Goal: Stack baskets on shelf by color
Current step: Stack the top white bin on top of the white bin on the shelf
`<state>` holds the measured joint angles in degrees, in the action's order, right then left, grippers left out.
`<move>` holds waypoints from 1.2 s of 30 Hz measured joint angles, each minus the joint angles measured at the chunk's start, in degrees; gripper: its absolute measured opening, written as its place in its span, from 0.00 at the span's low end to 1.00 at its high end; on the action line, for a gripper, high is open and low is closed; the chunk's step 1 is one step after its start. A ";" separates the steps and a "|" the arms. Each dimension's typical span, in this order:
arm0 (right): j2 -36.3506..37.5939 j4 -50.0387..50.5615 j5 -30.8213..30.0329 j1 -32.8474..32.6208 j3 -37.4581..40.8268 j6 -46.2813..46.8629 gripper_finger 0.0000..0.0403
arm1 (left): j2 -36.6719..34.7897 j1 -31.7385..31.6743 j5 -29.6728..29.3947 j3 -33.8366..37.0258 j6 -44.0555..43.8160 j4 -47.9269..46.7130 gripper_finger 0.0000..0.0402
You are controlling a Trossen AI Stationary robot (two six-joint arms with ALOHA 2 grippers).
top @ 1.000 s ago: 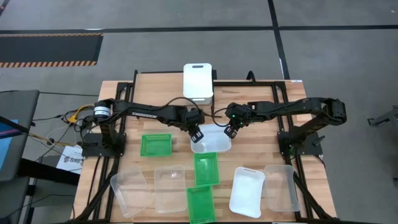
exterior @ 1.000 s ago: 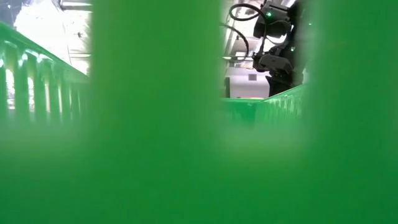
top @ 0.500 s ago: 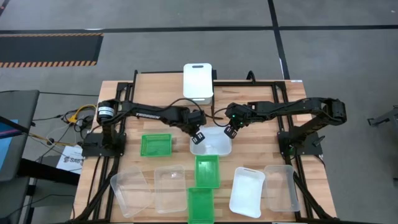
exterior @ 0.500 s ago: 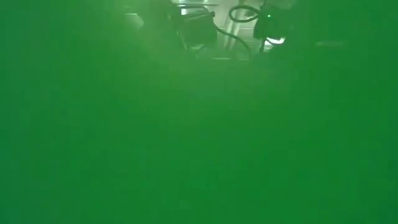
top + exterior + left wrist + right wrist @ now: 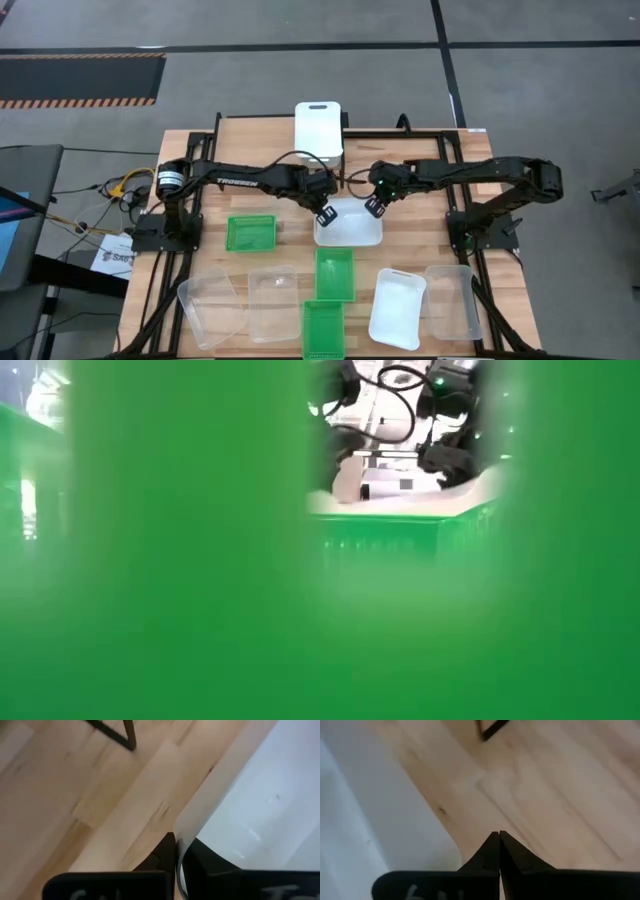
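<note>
overhead, low view behind green basket [image 5: 180, 560]
</note>
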<state>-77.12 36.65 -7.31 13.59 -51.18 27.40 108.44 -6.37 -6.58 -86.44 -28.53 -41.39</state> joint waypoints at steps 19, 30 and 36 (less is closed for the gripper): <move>29.38 -0.24 -0.73 12.34 -0.04 4.56 0.04 | -0.11 0.41 1.61 -25.92 -11.04 -26.49 0.00; 29.93 -0.22 -0.72 12.80 -0.04 4.26 0.04 | -0.50 1.44 -11.34 -48.70 -33.30 -34.74 0.01; 28.24 -0.23 -0.53 12.25 -0.04 2.75 0.04 | -4.01 -0.46 -17.55 -46.87 -54.67 -31.32 0.06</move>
<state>-48.88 36.41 -7.84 25.85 -51.22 30.15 104.43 -6.84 -24.13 -133.32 -83.20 -72.71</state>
